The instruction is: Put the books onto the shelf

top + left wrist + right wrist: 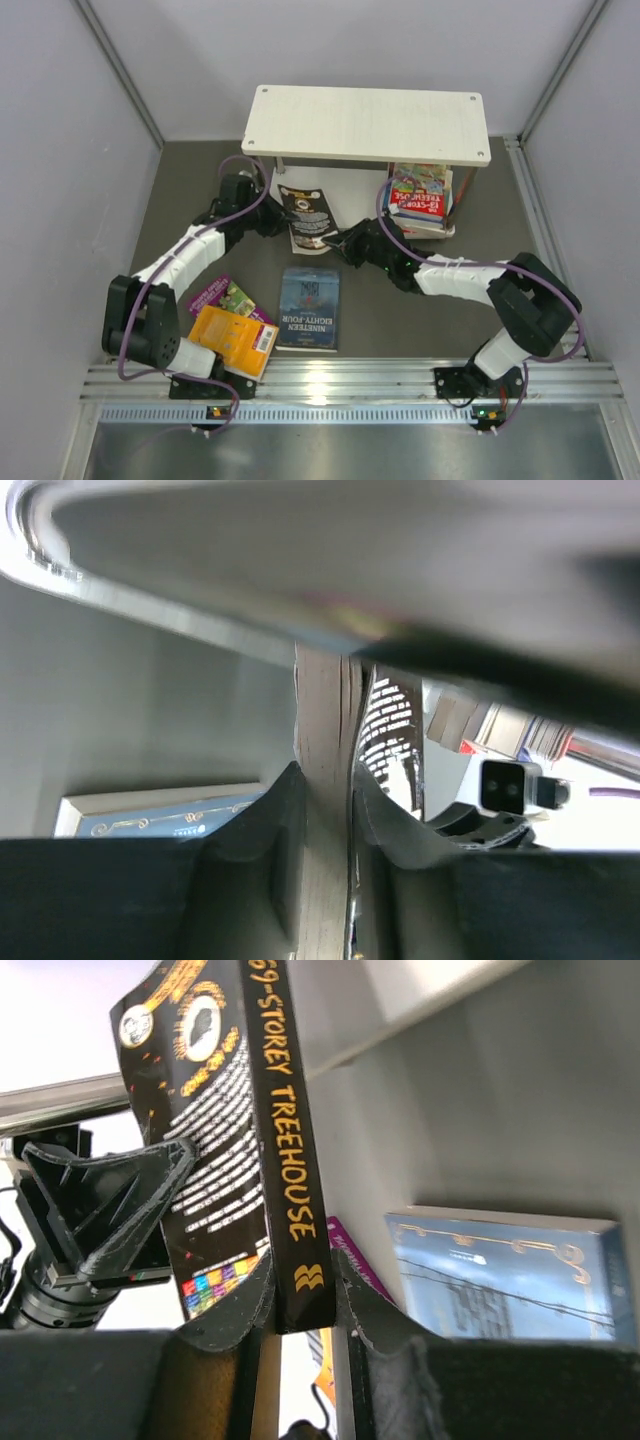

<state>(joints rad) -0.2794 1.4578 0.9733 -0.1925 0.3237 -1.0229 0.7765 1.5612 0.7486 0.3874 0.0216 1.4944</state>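
Top external view: a small two-tier shelf point(366, 122) of pale wood-grain boards on thin metal legs stands at the far side of the dark grey worktop point(400, 320). A stack of bright cartoon-covered paperbacks point(420, 195) lies on the right part of its lower tier. A black paperback with orange lettering point(305, 213) sits just in front of the left part of the shelf, its cover turned upward, gripped from both sides. The left arm's fingers point(275, 222) meet its left edge and the right arm's fingers point(345, 240) its near right corner.

Near the middle of the worktop a dark blue paperback point(310, 308) lies flat. To its left an orange-yellow paperback point(236, 341) overlaps a purple-green paperback point(226, 296), close to the left arm's base.

Left wrist view: the fingers point(262, 830) are closed narrowly on the pale page edge of the black paperback point(322, 740). The dark blue paperback point(160, 816) shows beyond them.

Right wrist view: the fingers point(232, 1310) press on either side of the black spine point(290, 1160), which stands roughly upright in this view. The opposite fingers point(110, 1205) hold the same book at left, and the dark blue paperback point(500, 1280) lies at right.
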